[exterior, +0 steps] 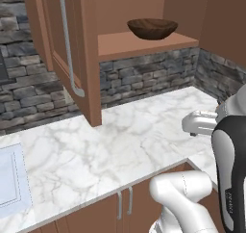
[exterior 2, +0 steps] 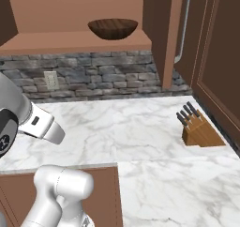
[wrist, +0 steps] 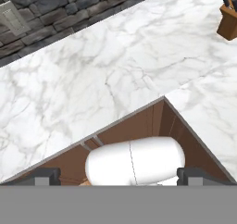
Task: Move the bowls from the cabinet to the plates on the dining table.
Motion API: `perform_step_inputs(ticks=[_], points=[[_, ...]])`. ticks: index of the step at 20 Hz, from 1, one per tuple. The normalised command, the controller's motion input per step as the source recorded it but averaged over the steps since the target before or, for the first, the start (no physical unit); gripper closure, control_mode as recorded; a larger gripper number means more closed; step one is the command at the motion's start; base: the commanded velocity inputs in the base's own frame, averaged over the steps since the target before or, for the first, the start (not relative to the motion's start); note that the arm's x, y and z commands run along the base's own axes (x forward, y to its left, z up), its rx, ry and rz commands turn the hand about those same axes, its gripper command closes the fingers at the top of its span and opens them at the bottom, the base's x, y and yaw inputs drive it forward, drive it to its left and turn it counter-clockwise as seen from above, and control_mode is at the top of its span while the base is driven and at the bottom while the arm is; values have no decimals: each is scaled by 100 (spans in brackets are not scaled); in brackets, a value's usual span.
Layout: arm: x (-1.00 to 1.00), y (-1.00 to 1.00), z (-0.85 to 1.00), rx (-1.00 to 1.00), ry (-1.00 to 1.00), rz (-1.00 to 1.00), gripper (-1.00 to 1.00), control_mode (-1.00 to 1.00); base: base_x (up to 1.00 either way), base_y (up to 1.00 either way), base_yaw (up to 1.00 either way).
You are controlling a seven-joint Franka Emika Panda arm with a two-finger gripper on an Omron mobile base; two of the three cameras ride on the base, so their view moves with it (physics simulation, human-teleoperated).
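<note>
Dark bowl awaiting pickup, transfer outstanding.
The dark brown bowl [exterior: 152, 28] is sitting on the open cabinet [exterior: 144, 45] shelf; the gripper [wrist: 118, 176] is pointing down at the counter [wrist: 115, 75], jaws fully apart, carrying nothing.

A white robot arm with dark joints is folded low and close to its own base. A rounded white elbow segment bulges beneath the hand, and a dark-banded link rises just beside it. The wrist tilts the hand forward and downward. The gripper [wrist: 118, 176] has its two small dark fingertips [wrist: 46, 176] spread as far apart as they go, one at each side, with nothing between them and nothing touching either pad. Just ahead of the tips lies one of the arm's own white links.
</note>
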Motion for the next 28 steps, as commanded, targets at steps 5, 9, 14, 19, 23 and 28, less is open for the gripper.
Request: perform_step_inputs(ticks=[5, 9, 14, 19, 23, 28], points=[[0, 0, 0, 0, 0, 0, -100, 100, 0, 0, -1], [0, 0, 0, 0, 0, 0, -100, 100, 0, 0, -3], [1, 0, 0, 0, -9, -1, -100, -100, 4, 0, -3], [0, 0, 13, 4, -28, -3, -100, -100, 0, 0, 0], [0, 0, 20, 6, -24, 0, -100, -100, 0, 0, 0], [1, 0, 42, 13, -5, 0, -100, -100, 0, 0, 0]])
